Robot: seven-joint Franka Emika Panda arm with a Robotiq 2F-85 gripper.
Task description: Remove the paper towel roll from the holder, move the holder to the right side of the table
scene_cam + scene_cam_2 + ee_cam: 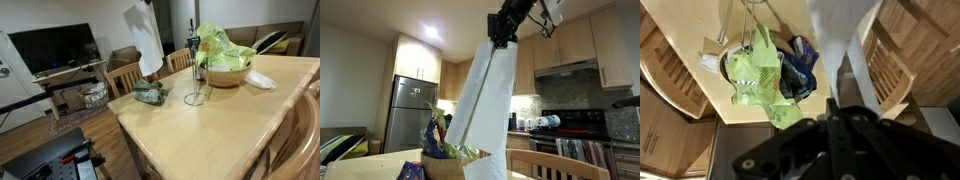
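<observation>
Lifting the roll (pixel 480 100) toward the frame's top, my claw (pixel 502 42) is clamped on it; the holder (pixel 195 97) stands on the table (pixel 200 135).

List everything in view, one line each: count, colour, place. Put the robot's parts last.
table: one, light wood, centre
bowl: one, tan, far side of table, holding crumpled green stuff
holder: one, thin metal wire, standing empty beside bowl
napkin: one, white, crumpled beside bowl
chairs: at least three, wooden, around table
bundle: one, dark green, table edge
paper towel roll: one, white, in the air, sheet hanging down
television: one, black, background
refrigerator: one, steel, kitchen
gripper: one, black, shut on paper towel roll
</observation>
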